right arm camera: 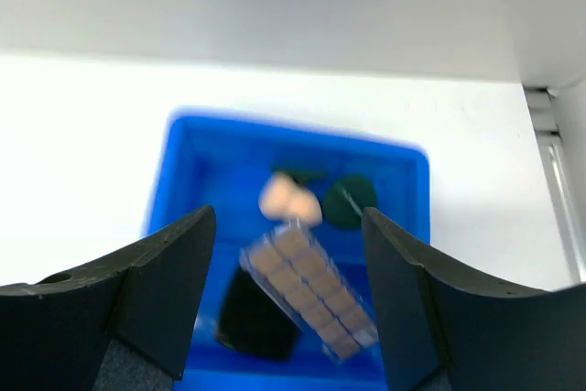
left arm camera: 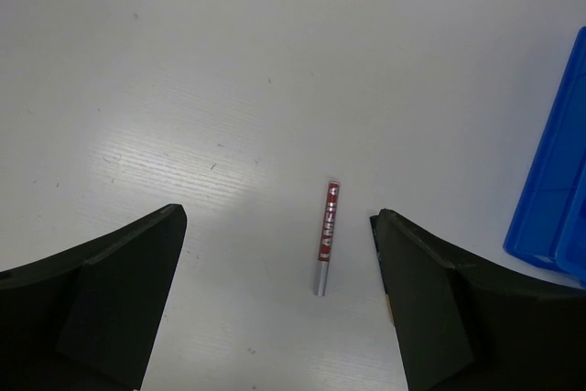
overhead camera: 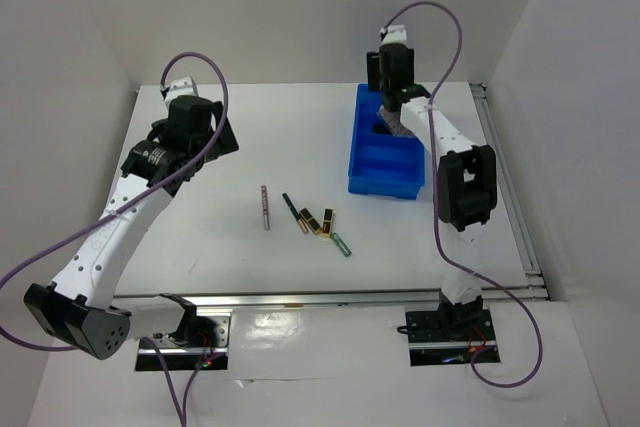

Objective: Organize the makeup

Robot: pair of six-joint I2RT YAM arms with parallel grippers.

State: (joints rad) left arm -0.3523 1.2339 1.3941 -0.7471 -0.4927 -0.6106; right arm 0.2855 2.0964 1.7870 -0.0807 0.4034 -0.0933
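Note:
My right gripper [overhead camera: 392, 107] hangs open over the far end of the blue bin [overhead camera: 385, 185]. In the right wrist view the gripper [right arm camera: 288, 217] is open and empty above a peach sponge [right arm camera: 288, 197], a dark green pad [right arm camera: 350, 200], a tilted tan palette [right arm camera: 311, 290] and a black compact [right arm camera: 256, 318], all blurred in the bin [right arm camera: 165, 194]. My left gripper [overhead camera: 190, 132] is open and empty above the table's left part. Its wrist view shows the gripper [left arm camera: 279, 217] above a red-and-silver pencil [left arm camera: 327, 235]. The pencil [overhead camera: 265, 207], a dark pencil [overhead camera: 292, 207], two black-gold lipsticks [overhead camera: 316, 221] and a green tube [overhead camera: 342, 243] lie mid-table.
The bin's near compartments look empty in the top view. The bin's edge [left arm camera: 554, 190] shows at the right of the left wrist view. White walls enclose the table on the left, back and right. A metal rail [overhead camera: 510, 197] runs along the right edge.

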